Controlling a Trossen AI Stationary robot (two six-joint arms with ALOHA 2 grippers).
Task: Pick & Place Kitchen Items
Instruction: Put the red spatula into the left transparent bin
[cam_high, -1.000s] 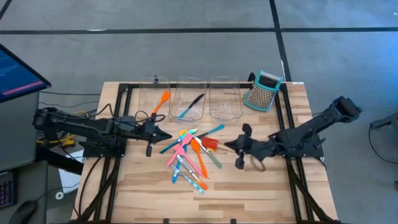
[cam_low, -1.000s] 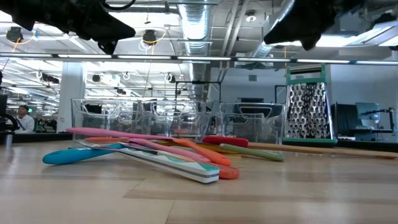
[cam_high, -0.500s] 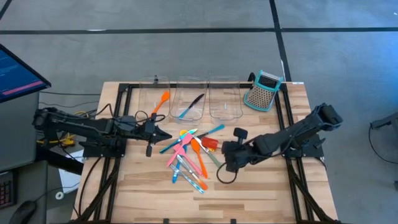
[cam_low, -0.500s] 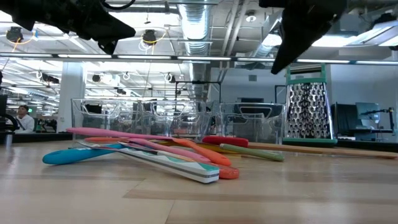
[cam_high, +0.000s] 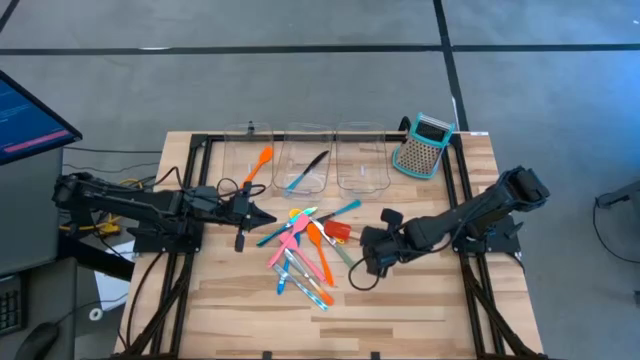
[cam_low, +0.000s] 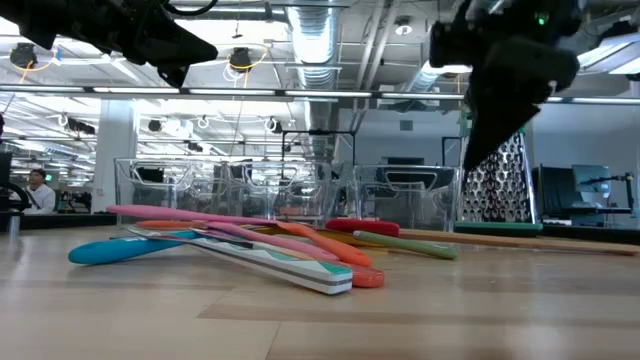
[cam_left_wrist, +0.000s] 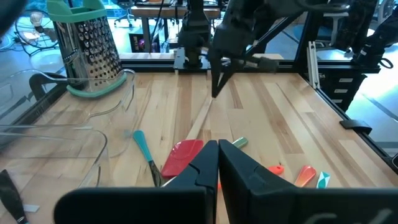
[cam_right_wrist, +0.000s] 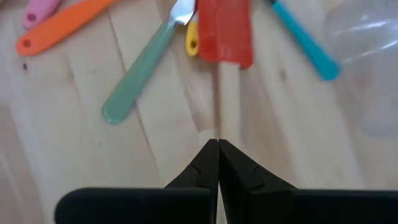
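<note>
Several slim utensils lie in a loose pile on the wooden table: pink, orange, teal, blue and yellow pieces, a green-handled piece and a red spatula with a pale wooden handle. My right gripper is shut and hangs tipped down above that handle at the pile's right side; it is clear of the table in the low view. My left gripper is shut, level, just left of the pile and above it.
Three clear bins stand in a row behind the pile; the left one holds an orange spatula, the middle one a black and a blue piece. A teal-and-grey grater stands at the far right. Bare table lies near the front edge.
My right gripper has tipped its fingers downward and come down nearer the table. The left arm and the utensils have kept still.
</note>
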